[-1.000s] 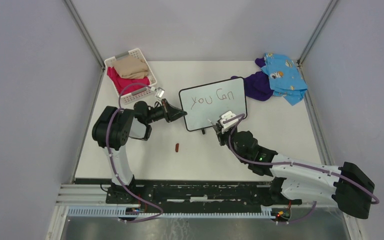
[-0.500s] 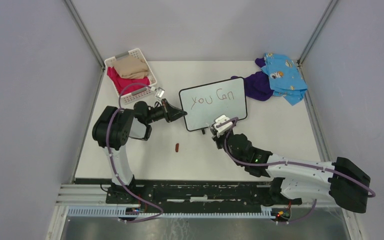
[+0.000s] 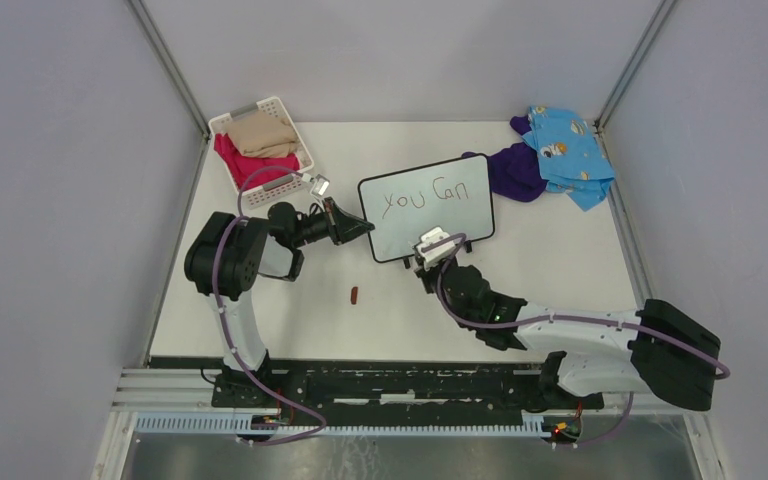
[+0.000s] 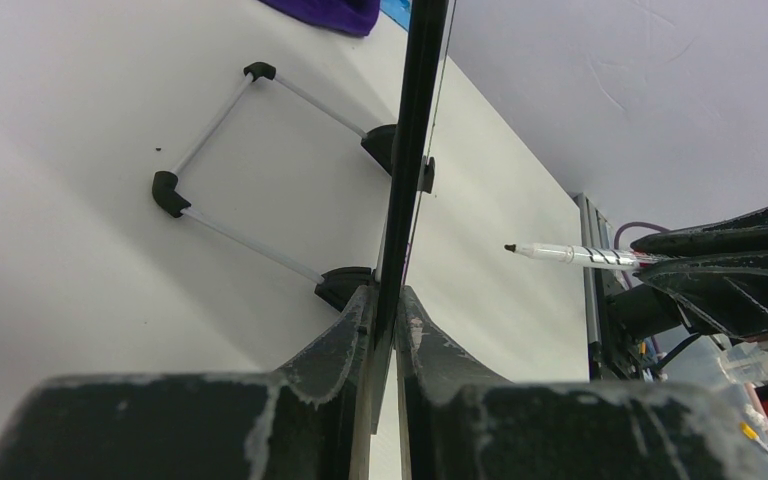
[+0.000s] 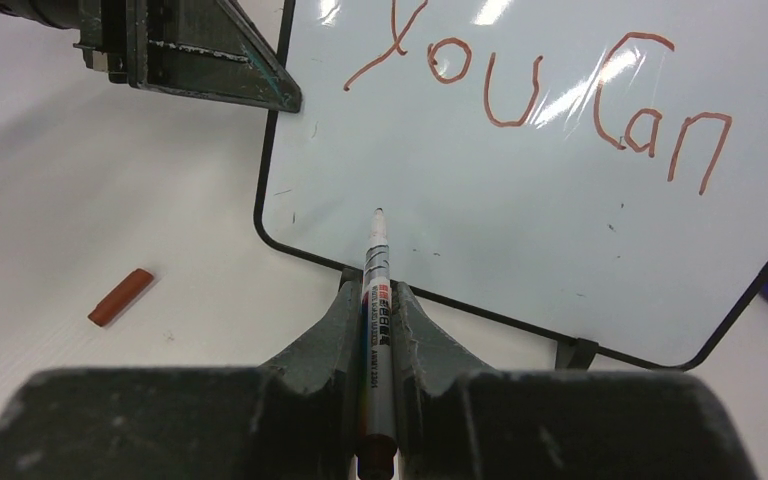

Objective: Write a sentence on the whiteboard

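The whiteboard [image 3: 430,205] stands tilted at the table's middle; it also shows in the right wrist view [image 5: 520,190] and edge-on in the left wrist view [image 4: 415,130]. The sentence [image 3: 422,198] reads only "you can" in one line, in reddish-brown strokes [image 5: 540,90]. My left gripper [image 3: 358,229] is shut on the board's left edge [image 4: 388,300]. My right gripper [image 3: 430,250] is shut on a white marker [image 5: 376,270], its tip just before the board's lower left part, below the "y". The marker also shows in the left wrist view [image 4: 560,254].
The marker's red-brown cap [image 3: 355,295] lies on the table in front of the board [image 5: 120,297]. A white basket [image 3: 278,185] with beige and red cloths stands at the back left. Purple [image 3: 516,170] and blue [image 3: 565,150] cloths lie at the back right.
My right gripper has moved left along the board's lower edge with the marker, toward its lower left corner. The left arm and board have not moved.
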You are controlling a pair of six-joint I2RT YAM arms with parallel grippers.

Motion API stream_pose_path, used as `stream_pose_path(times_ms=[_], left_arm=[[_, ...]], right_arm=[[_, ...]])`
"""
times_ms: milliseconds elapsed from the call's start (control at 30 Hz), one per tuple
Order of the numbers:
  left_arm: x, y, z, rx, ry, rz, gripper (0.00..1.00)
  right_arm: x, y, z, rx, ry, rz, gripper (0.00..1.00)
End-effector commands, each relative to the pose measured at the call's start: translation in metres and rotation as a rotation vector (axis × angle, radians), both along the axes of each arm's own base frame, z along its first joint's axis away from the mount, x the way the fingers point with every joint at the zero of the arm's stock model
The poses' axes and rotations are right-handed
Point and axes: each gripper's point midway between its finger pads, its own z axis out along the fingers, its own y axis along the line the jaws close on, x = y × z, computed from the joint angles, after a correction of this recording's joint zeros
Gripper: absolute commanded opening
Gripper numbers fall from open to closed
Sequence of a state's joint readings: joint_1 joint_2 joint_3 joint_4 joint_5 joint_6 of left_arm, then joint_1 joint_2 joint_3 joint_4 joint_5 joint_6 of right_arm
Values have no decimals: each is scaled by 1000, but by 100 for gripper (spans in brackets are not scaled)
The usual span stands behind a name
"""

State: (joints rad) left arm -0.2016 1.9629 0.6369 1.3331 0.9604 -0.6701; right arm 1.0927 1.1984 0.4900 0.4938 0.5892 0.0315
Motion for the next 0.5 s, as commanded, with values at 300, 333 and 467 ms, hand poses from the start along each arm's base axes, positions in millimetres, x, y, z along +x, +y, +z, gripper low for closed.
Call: stream_pose_path(times_ms=[300, 333, 467], left_arm=[[-3, -4, -18, 23, 59, -9, 12], [-3, -4, -19, 22, 61, -9, 12], [-4, -4, -19, 22, 63, -7, 12]], right_arm=[[35, 23, 51, 168, -47, -52, 0], [37, 22, 50, 166, -43, -57, 0], [45, 15, 45, 166, -24, -78, 0]])
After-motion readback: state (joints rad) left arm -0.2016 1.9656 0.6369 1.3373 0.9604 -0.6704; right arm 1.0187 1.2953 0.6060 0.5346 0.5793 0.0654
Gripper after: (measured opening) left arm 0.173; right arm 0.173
